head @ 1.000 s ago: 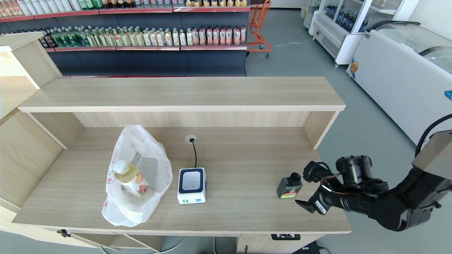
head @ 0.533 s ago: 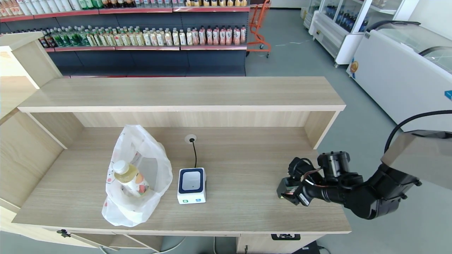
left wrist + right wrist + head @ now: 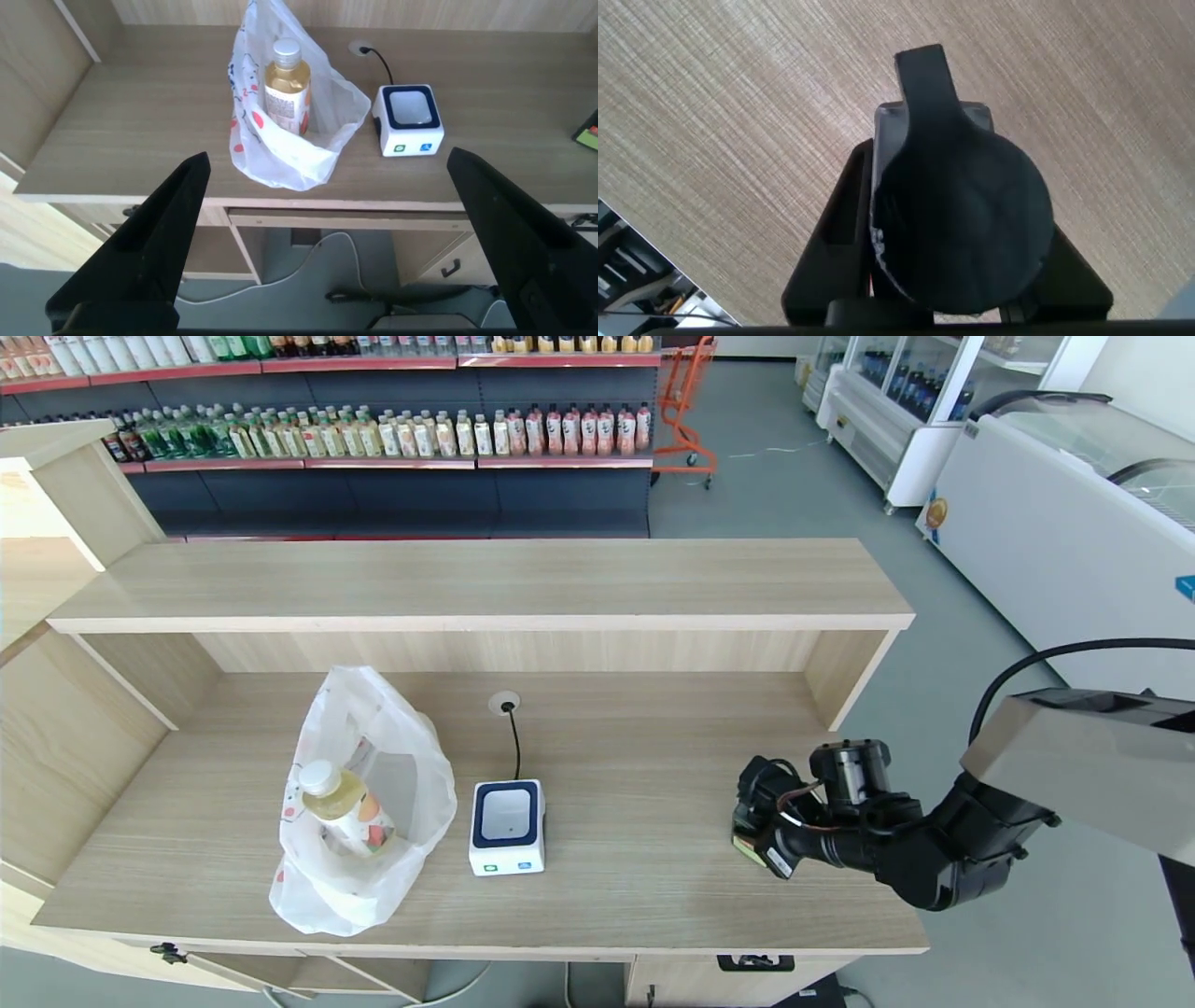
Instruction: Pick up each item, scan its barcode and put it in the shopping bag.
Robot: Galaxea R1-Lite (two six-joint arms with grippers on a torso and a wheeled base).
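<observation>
A small dark bottle with a black cap (image 3: 957, 224) stands on the wooden counter (image 3: 635, 896) at the right. My right gripper (image 3: 761, 821) is down over it and covers most of it in the head view. The right wrist view has the gripper closed on the bottle, its fingers (image 3: 822, 271) close on either side of the cap. The white shopping bag (image 3: 373, 775) stands at the left with a tea bottle (image 3: 341, 807) inside. The barcode scanner (image 3: 507, 826) sits mid-counter. My left gripper (image 3: 327, 163) is open, held off the front of the counter, facing the bag (image 3: 280, 159) and scanner (image 3: 409, 119).
The scanner's black cable (image 3: 513, 742) runs back to a hole in the counter. A raised shelf (image 3: 485, 583) with side walls closes off the back. Bare counter lies between the scanner and the small bottle.
My right arm has swung left and forward over the counter, bringing its gripper from beside the small bottle to a grip around it. The bag and the scanner have not moved, but the small bottle has turned a little.
</observation>
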